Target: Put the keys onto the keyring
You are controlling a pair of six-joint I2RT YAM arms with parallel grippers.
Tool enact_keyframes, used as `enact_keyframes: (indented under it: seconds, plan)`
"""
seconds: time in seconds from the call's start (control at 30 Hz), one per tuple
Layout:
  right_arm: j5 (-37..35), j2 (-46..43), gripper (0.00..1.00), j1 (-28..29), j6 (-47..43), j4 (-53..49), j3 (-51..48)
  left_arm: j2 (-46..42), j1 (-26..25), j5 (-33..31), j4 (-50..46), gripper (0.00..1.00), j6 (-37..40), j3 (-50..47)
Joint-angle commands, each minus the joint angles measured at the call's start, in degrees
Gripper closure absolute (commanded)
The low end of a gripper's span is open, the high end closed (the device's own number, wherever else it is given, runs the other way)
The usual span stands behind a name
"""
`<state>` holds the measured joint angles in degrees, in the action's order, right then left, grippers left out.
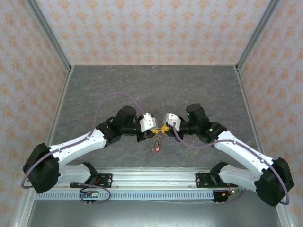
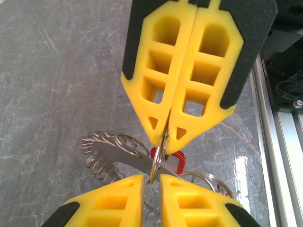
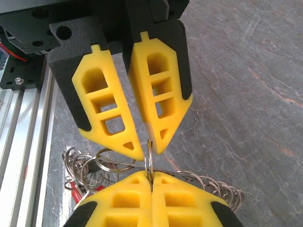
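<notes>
Over the middle of the table my left gripper (image 1: 156,130) and right gripper (image 1: 165,127) meet tip to tip. My right gripper (image 3: 151,174) is shut on a small split ring (image 3: 149,158) that stands upright across the grey band of the keyring (image 2: 123,158). My left gripper (image 2: 151,177) is open by a narrow gap, with the lower edge of that split ring (image 2: 157,163) sitting in the gap. Several thin wire loops (image 2: 102,142) fringe the keyring band. A red tag of the keys (image 2: 179,161) hangs just behind the ring, and the keys (image 1: 156,144) dangle below both grippers.
The grey marbled table (image 1: 151,90) stretches behind the arms. A metal rail (image 1: 151,182) runs along the near edge, well away from the grippers (image 2: 279,142). Patterned walls with metal posts (image 1: 52,42) enclose the table on three sides.
</notes>
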<state>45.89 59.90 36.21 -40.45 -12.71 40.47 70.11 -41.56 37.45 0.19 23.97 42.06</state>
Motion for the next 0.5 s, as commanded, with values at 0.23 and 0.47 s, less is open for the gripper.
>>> enact_keyframes:
  seconds: [0.23, 0.47]
  plan:
    - [1.15, 0.21, 1.00, 0.15, -2.11, -0.13, 2.87, -2.04, -0.36, -0.49, 1.28, 0.78, -0.57, 1.17]
    - [2.28, -0.03, 1.00, 0.09, -0.98, 2.72, 2.44, 0.27, -0.44, 1.31, -1.40, 0.77, 0.72, 3.38]
